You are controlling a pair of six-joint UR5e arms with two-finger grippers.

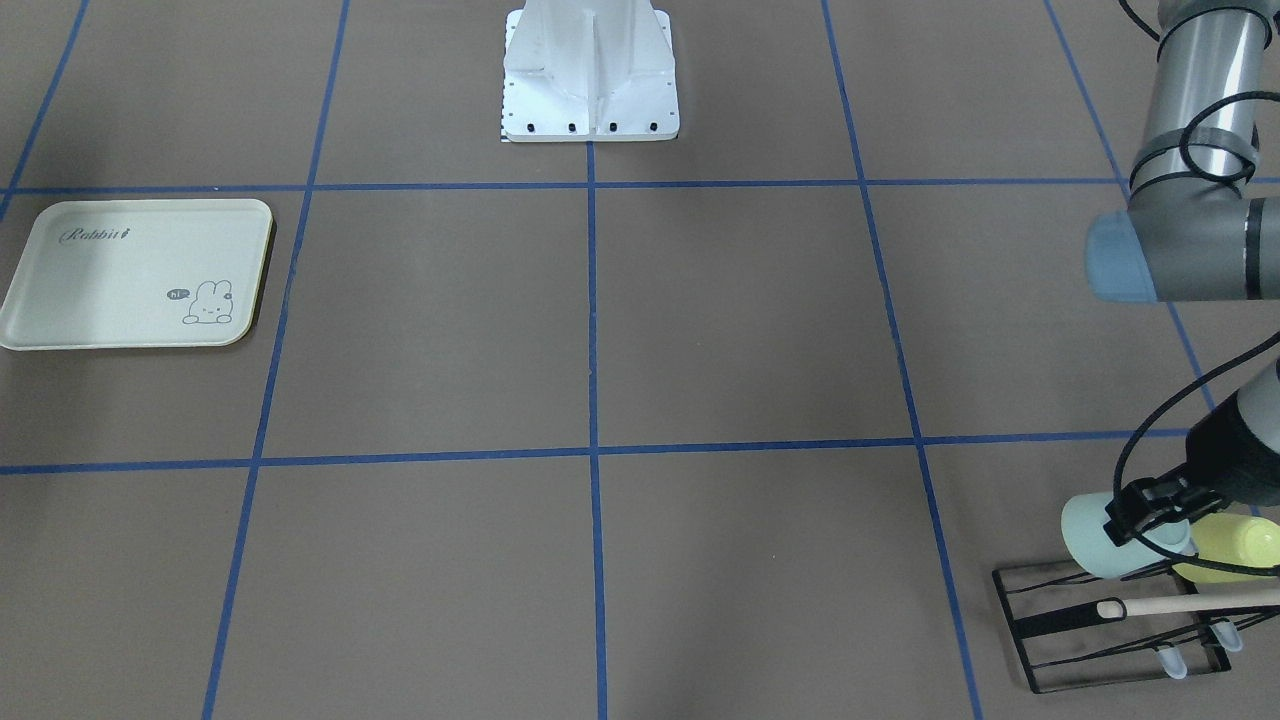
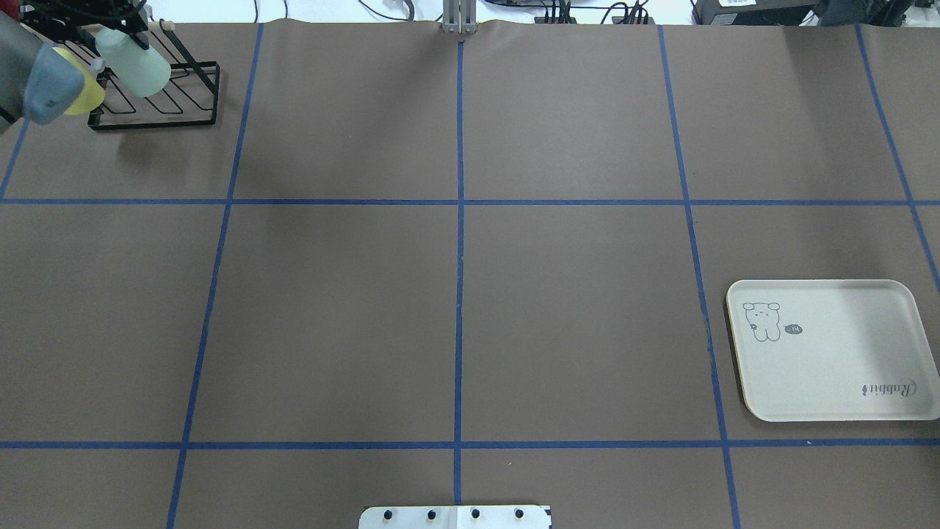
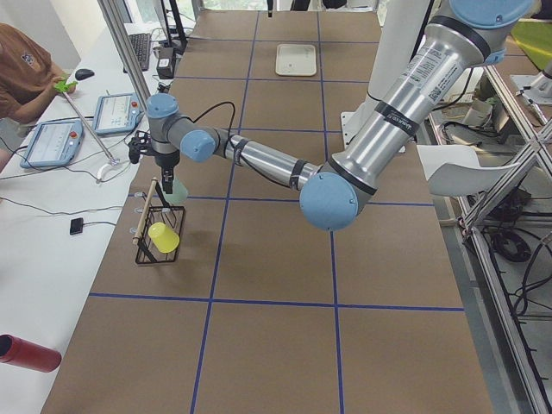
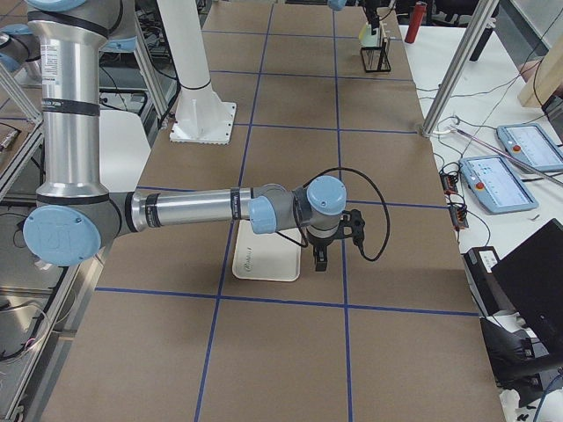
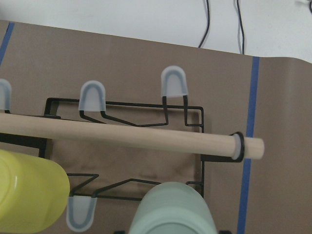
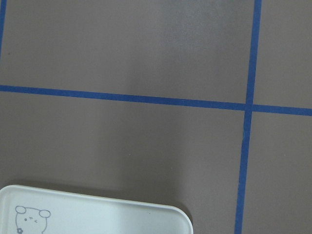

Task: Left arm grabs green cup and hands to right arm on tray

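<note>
Left gripper [image 1: 1135, 515] is clamped on the green cup [image 1: 1100, 545] over the rack [image 1: 1060, 620], lower right of frame. Right gripper [image 4: 321, 257]: it's apart.

A brown table [image 1: 740, 320] crossed by blue tape lines [image 1: 592, 300] carries a cream tray [image 1: 120, 290] with a rabbit drawing at the left edge. The robot's white base [image 1: 590, 75] stands at the far middle. On the right the left arm [image 1: 1195, 150] reaches down, and its gripper [image 1: 1150, 510] is closed on the tilted green cup [image 1: 1090, 540] above the far edge of a black wire rack [image 1: 1040, 640] at the near right. A yellow cup [image 1: 1240, 548] lies just beside the green one, and a wooden rod [image 1: 1200, 603] crosses the rack.
</note>
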